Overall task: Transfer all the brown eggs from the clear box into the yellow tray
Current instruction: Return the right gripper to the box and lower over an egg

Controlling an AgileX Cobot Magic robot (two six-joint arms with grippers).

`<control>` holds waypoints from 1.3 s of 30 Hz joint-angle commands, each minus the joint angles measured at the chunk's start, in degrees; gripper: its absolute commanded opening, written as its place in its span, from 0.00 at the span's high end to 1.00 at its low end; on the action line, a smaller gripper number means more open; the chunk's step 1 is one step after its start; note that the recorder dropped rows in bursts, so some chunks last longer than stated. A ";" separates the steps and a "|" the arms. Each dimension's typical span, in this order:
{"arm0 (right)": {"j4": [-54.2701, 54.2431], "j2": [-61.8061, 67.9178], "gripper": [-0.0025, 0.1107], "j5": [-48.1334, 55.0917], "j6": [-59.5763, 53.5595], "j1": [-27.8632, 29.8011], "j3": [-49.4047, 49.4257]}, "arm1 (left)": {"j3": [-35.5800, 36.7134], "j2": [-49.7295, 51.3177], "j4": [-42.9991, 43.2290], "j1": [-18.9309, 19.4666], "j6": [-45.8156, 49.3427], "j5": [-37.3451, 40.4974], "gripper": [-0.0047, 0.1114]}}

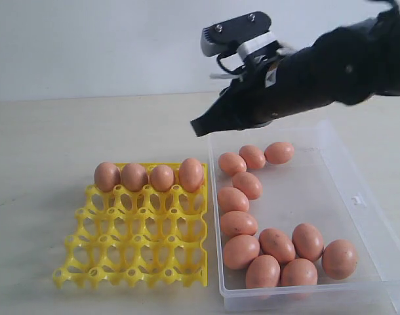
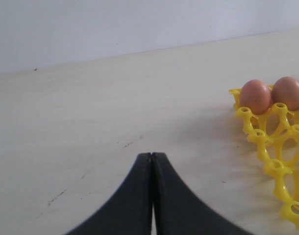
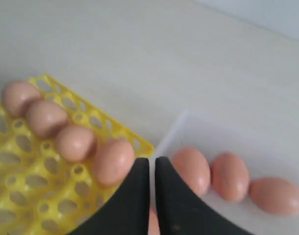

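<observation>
Brown eggs [image 1: 238, 224]: twelve lie loose on the floor of the clear box [image 1: 318, 190]. Four sit in the yellow tray [image 1: 131, 256], filling the row closest to the right claw [image 1: 199, 126]. The rest of the cups are bare.

Handling, as a judgement:
- Light, with a stiff but thin shell that will crack under a hard pinch or a drop.
- Smooth and rounded, so likely to squirt out of hard pads and to roll when nudged.
- Take each one across its widest girth, pads on opposite sides, and squeeze only enough to lift.
- Set it into a cup rather than letting it fall.

Where to start: three eggs lie in a line in the box corner just below and ahead of the claw tip, side by side with little room between them. The ones farther from the claw bunch up and touch. Pick one with both flanks free, or you'll knock its neighbours.

Right claw: hangs above the seam where the tray corner meets the box wall. Its jaws are clenched to a thin slit and carry nothing, so you must spread them before coming down.

Left claw [image 2: 152, 154]: pressed together, empty, high over the bare table [image 2: 90, 122], with the tray off to its side.
</observation>
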State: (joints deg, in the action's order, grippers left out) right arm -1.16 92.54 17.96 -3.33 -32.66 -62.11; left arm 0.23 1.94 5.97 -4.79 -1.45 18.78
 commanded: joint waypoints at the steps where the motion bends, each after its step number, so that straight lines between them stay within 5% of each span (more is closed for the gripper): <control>1: 1.16 -2.85 0.86 22.20 0.45 3.89 -4.11 | -0.23 0.14 -0.13 -0.40 -0.25 -0.68 0.96; 4: 1.16 -2.46 0.77 30.70 2.41 7.45 -5.72 | -0.23 0.14 -0.13 -0.40 -0.25 -0.68 0.96; 10: -6.72 2.76 0.45 36.91 2.43 14.16 -5.72 | -0.23 0.14 -0.13 -0.40 -0.25 -0.68 0.96; 16: -9.44 9.67 0.46 44.24 1.38 14.03 -5.59 | -0.23 0.14 -0.13 -0.40 -0.25 -0.68 0.96; 39: -9.64 14.42 0.48 34.04 0.33 14.03 -1.06 | -0.23 0.14 -0.13 -0.40 -0.25 -0.68 0.96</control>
State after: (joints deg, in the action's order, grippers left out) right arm -10.73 106.44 53.00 -2.37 -18.89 -63.20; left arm 0.23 1.94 5.97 -4.79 -1.45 18.78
